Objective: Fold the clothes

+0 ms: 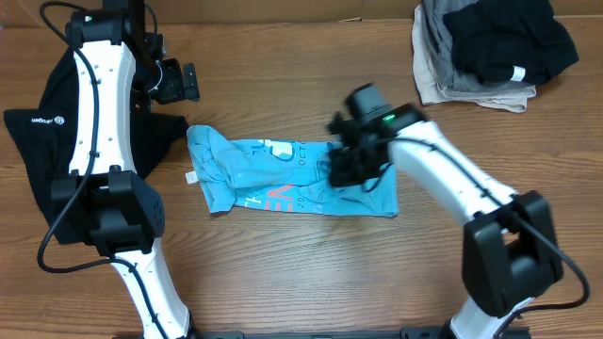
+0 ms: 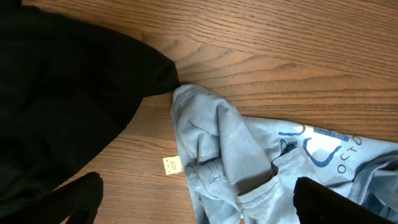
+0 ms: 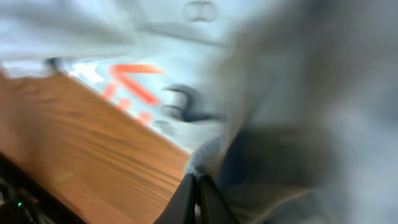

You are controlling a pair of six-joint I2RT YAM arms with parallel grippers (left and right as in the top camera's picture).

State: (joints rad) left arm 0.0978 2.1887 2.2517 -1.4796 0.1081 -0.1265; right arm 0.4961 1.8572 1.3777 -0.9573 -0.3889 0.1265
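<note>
Light blue T-shirt crumpled at middle of table, touching black top | right gripper clamped on shirt's lower hem | left gripper spread wide, holding nothing | light, limp, probably sags and drags | best pinched at hem corners, seams.

The light blue T-shirt is soft, creased cloth, the black top matt cloth, the table grainy wood.
</note>
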